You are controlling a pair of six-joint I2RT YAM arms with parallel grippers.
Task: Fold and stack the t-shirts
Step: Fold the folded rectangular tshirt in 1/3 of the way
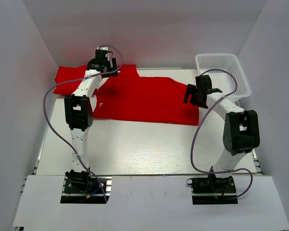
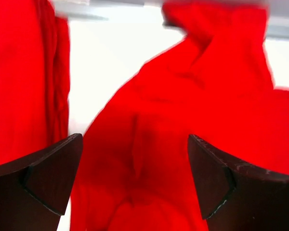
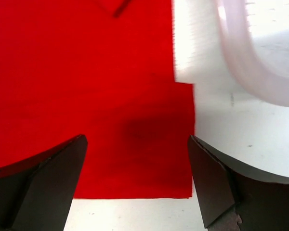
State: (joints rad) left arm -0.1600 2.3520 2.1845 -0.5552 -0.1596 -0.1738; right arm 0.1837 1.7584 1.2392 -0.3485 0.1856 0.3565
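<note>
A red t-shirt (image 1: 144, 98) lies spread flat across the back middle of the table. A second red t-shirt (image 1: 67, 79) lies bunched at the back left. My left gripper (image 1: 106, 65) is open above the spread shirt's far left part, by its sleeve. In the left wrist view, rumpled red fabric (image 2: 197, 110) fills the space under the open gripper (image 2: 135, 178), with the other shirt (image 2: 24, 82) at the left. My right gripper (image 1: 195, 96) is open over the spread shirt's right edge. The right wrist view shows the gripper (image 3: 137, 178) above the shirt's flat corner (image 3: 86, 86), holding nothing.
A white mesh basket (image 1: 223, 72) stands at the back right, just beyond the right gripper. The basket's rim curves through the right wrist view. White walls enclose the table (image 1: 149, 149) on three sides.
</note>
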